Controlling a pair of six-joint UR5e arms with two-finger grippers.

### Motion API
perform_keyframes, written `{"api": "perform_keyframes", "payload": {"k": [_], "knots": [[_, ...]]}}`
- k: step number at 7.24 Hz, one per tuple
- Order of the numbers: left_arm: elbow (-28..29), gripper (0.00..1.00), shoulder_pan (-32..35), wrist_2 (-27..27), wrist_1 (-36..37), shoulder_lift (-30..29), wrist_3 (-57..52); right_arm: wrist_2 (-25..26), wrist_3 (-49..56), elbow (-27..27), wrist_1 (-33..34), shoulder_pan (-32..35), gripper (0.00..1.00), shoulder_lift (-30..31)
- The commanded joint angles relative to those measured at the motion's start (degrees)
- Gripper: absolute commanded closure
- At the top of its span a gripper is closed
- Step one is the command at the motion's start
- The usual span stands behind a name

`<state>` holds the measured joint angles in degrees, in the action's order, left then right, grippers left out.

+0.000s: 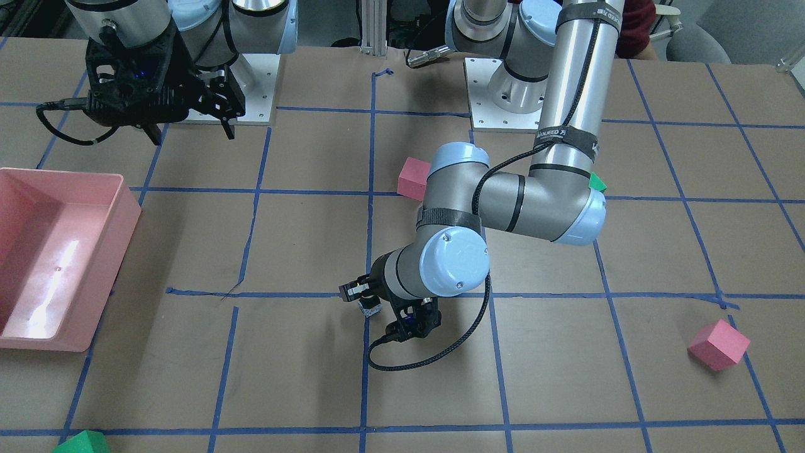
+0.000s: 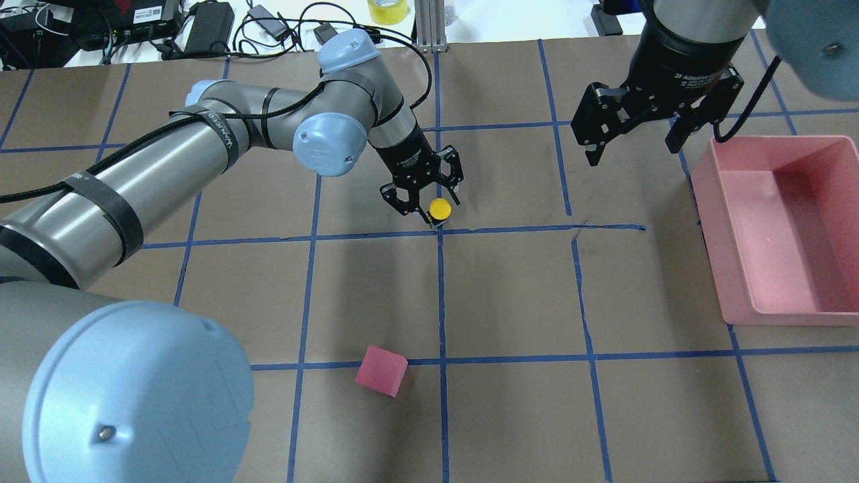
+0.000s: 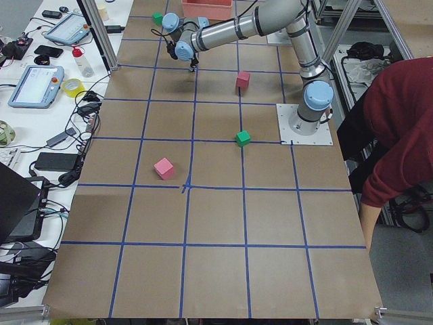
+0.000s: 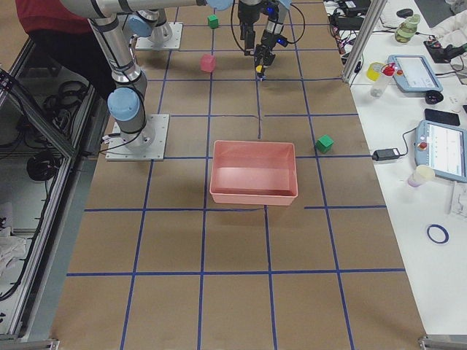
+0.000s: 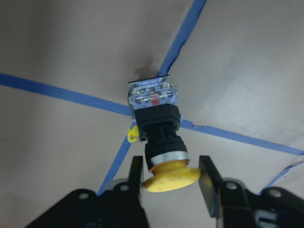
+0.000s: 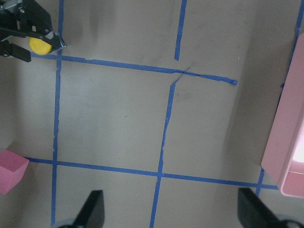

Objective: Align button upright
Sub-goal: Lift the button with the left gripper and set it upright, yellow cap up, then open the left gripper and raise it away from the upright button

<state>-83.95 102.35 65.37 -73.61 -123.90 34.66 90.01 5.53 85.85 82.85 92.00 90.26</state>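
Right now the left gripper (image 5: 171, 166) is opening its jaws around the button (image 5: 156, 135), with one finger (image 5: 136, 173) on each side of the round yellow cap (image 5: 171, 179). The cap sits up between the jaws. The black neck runs down away from them to the block base (image 5: 152, 95), which rests on the brown table (image 2: 510, 295) straight below the fingertips. Two lines of blue tape (image 5: 61, 92) cross under the base, so the button stands on that crossing. The stem lines up roughly with the gripper's own axis, but I cannot tell from these views whether it is exactly plumb.

Meanwhile the right gripper (image 2: 634, 151) hangs above the table with its jaws spread wide and nothing between them. The button is well off to one side of those open jaws, toward the left arm. A pink bin (image 2: 711, 221) sits near them on the other side.

One pink block (image 2: 381, 370) lies on the table well apart from the left jaws, closer to the robot's base than they are, and just beside a tape line. A second pink block (image 1: 719, 344) rests far out to the left of the left jaws. A green block (image 1: 82, 442) sits well apart from the right jaws, farther from the robot than they are.
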Motion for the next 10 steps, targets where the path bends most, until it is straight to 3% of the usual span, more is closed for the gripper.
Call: {"api": "perform_keyframes", "payload": {"k": [1, 2, 3, 4, 5, 6, 7, 8, 10], "knots": [[0.36, 0.00, -1.88, -0.16, -1.27, 2.33, -2.21, -0.01, 0.01, 0.02, 0.03, 0.02, 0.00, 0.00], [0.89, 0.00, -2.32, 3.33, -4.49, 6.17, -6.76, -0.01, 0.01, 0.02, -0.05, 0.02, 0.00, 0.00], [1.85, 0.00, -2.15, 10.67, -8.96, 11.69, -13.67, 0.08, 0.01, 0.10, -0.05, -0.06, 0.00, 0.00], [2.12, 0.00, -2.50, 13.61, -14.31, 17.67, -20.44, 0.08, 0.01, 0.10, -0.05, -0.07, 0.00, 0.00], [0.82, 0.00, -2.76, 23.30, -15.76, 22.86, -28.86, 0.08, 0.01, 0.10, -0.05, -0.07, 0.00, 0.00], [-2.15, 0.00, -3.46, 29.05, -15.34, 27.52, -33.82, 0.08, 0.01, 0.10, -0.05, -0.07, 0.00, 0.00], [-4.10, 0.00, -4.17, 29.03, -14.55, 31.40, -34.39, 0.08, 0.01, 0.10, -0.05, -0.07, 0.00, 0.00], [-4.55, 0.00, -5.22, 28.76, -8.80, 32.83, -34.49, 0.08, 0.01, 0.10, -0.05, -0.07, 0.00, 0.00], [-4.73, 0.00, -8.72, 28.07, -10.57, 34.77, -34.57, 0.08, 0.01, 0.10, -0.05, -0.07, 0.00, 0.00]]}}
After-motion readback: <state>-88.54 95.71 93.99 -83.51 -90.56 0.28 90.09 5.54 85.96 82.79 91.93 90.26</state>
